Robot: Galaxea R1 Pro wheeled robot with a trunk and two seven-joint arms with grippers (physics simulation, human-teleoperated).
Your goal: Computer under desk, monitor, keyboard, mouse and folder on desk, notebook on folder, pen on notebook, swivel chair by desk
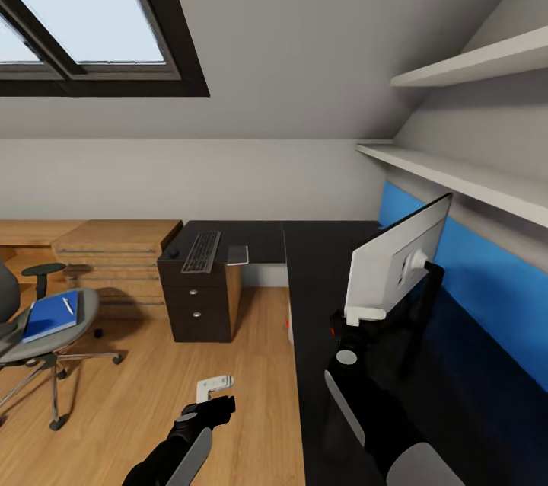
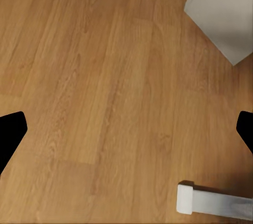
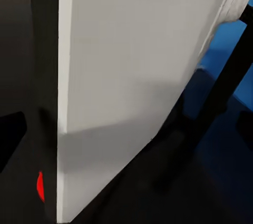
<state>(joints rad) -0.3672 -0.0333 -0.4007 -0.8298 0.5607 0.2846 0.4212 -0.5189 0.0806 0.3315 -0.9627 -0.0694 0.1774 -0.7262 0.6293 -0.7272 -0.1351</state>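
We had our right gripper (image 1: 364,316) at the lower corner of the monitor (image 1: 392,261), which stood on the black desk (image 1: 320,295) with its white back turned toward us; the black fingers sat right against that corner, but we could not tell whether they were clenched on the edge or merely resting there. In the right wrist view the monitor's back (image 3: 137,76) loomed close, the red dot at its lower corner, which suggests we were steadying or turning it so the screen would face the room. Our left gripper (image 1: 214,388) hung released over the wooden floor (image 1: 190,364), holding nothing, with the grey computer (image 2: 224,16) off to the side. The keyboard (image 1: 202,251) lay on the desk's far wing, and the blue folder (image 1: 50,316) waited on the swivel chair (image 1: 46,337), a pen (image 1: 68,305) lying on it.
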